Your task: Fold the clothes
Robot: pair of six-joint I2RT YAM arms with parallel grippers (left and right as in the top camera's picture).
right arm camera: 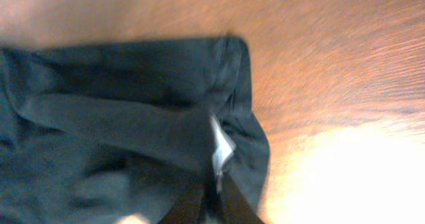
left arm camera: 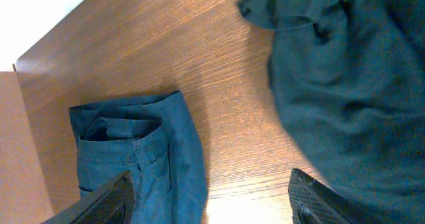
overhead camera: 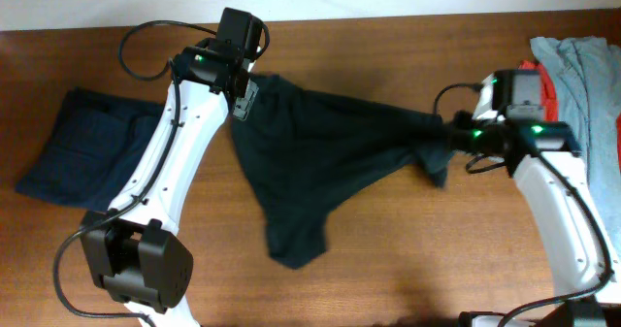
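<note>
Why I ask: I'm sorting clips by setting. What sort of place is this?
Likely a robotics lab bench: left arm and right arm reach over a wooden table, with a black T-shirt on it and other clothes at its edges.

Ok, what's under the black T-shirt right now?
Only the wooden table shows around the black T-shirt; nothing pokes out from its edges. Whatever lies beneath the cloth itself is covered, so I cannot tell.

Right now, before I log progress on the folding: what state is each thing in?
black T-shirt: unfolded, rumpled, one end pinched.
right gripper: shut on the black T-shirt by its white tag.
left gripper: open, empty.
navy garment: folded, lying flat.
grey and red garments: loose, unfolded heap.
</note>
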